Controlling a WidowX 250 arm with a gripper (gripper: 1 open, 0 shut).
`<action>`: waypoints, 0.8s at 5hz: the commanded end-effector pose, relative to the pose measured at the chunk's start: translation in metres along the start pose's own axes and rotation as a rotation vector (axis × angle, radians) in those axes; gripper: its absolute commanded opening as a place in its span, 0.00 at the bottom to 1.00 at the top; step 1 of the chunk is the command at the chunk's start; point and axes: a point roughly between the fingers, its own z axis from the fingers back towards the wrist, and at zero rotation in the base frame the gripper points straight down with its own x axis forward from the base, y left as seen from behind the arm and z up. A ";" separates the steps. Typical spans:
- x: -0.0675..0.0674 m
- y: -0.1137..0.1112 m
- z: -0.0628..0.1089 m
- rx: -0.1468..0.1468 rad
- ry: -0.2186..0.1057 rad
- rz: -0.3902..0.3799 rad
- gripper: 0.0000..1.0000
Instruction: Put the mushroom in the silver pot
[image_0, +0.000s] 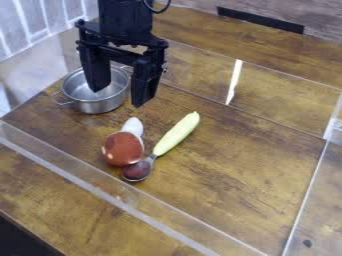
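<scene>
The mushroom lies on the wooden table near the middle, its reddish-brown cap toward me and its short white stem pointing back. The silver pot stands behind it to the left, shiny and round with a small loop handle. My black gripper hangs straight down just over the pot's right side, open, with one finger in front of the pot's inside and the other beyond its right rim. Nothing is between the fingers. The mushroom lies apart from the gripper, nearer to me.
A spoon with a yellow-green handle lies diagonally right of the mushroom, its metal bowl just in front of the cap. A clear plastic wall rims the table on the near and right sides.
</scene>
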 end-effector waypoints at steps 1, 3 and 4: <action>0.011 -0.002 0.001 -0.012 -0.025 0.053 1.00; 0.045 -0.002 0.018 -0.033 -0.139 0.092 1.00; 0.056 0.000 0.022 -0.039 -0.174 0.082 0.00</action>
